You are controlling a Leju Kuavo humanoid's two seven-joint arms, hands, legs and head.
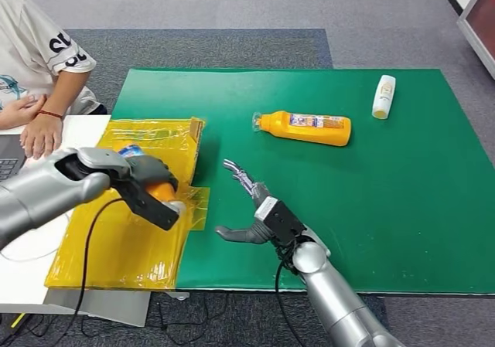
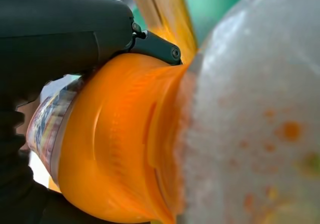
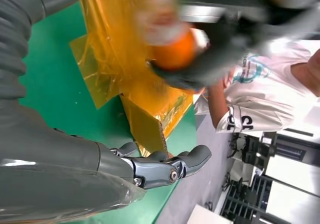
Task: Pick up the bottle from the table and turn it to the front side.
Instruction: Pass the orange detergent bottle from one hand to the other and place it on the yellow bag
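Orange bottle (image 2: 113, 144), label half hidden in left hand (image 1: 137, 181).

The left hand (image 1: 143, 188) grips a bottle (image 1: 160, 191), arm reaching in low — the right hand (image 1: 248, 208) hovers with fingers spread, holding nothing.

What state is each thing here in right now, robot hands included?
Left robot hand: gripping an orange bottle, lifted.
Right robot hand: open, empty, above the green mat.
Second orange bottle: lying on its side.
White bottle: lying down.
Yellow box: taped closed.
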